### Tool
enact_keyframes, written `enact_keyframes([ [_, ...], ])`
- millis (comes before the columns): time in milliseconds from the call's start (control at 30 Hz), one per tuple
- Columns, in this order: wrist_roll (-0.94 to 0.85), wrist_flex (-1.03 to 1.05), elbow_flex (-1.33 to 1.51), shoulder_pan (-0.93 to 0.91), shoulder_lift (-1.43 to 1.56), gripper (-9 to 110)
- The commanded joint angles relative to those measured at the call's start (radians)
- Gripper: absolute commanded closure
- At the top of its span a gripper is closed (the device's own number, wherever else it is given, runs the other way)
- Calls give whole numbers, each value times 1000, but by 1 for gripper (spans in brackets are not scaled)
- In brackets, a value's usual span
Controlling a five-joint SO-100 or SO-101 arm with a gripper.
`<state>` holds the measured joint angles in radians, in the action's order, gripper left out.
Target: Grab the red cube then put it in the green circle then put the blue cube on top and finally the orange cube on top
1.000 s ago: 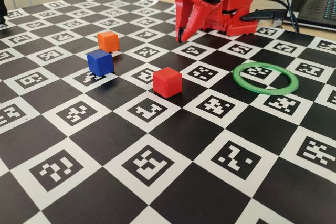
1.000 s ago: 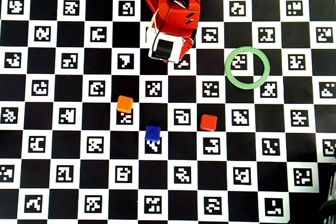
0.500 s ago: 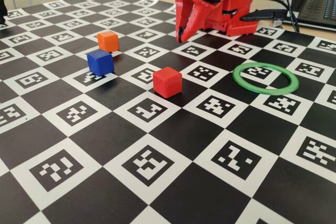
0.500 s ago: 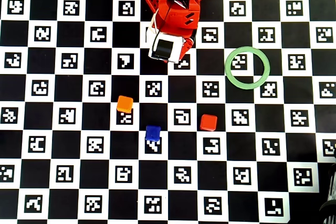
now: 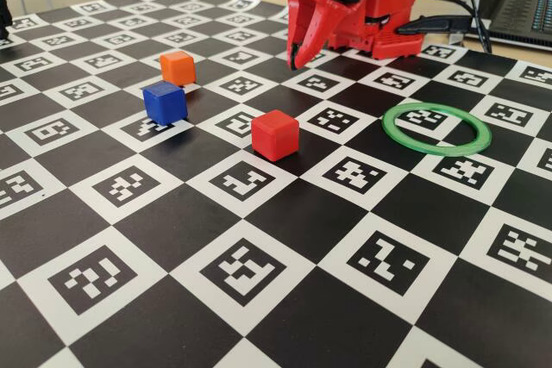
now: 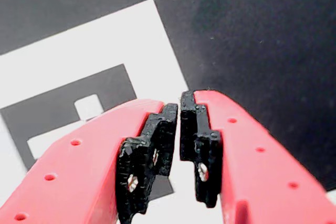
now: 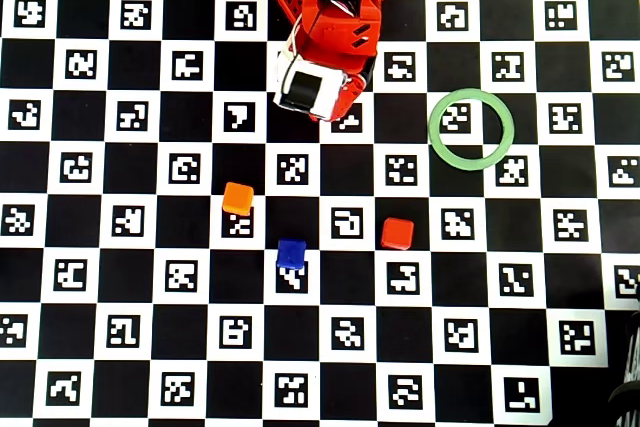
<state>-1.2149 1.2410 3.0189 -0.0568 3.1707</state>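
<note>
Red fingers of the end effector sit nearly together with nothing between the black pads, pointing down over the bench near the arm's base. In the overhead view the red cube lies at about five o'clock from the end effector, well apart from it; the blue cube is near six o'clock and the orange cube near seven. The ring sits empty at about three o'clock. Nothing is stacked yet. If the jaws don't open before descending, they would likely knock the red cube aside. A swing toward six o'clock risks taking the blue cube first. Red and orange look alike, so a mix-up is possible.
</note>
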Motion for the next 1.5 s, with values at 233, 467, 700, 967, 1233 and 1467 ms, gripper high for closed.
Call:
enact_keyframes([
  [233, 275, 69, -578, 74, -407, 107],
  [467, 551, 230, -992, 176, -715, 107],
  [700, 822, 408, -1413, 241, -1017, 107],
  [967, 973, 537, -1786, 230, -1304, 106],
  [1233, 1154, 594, -1970, 199, -1506, 91],
  [1467, 1319, 549, -1956, 198, -1600, 71],
])
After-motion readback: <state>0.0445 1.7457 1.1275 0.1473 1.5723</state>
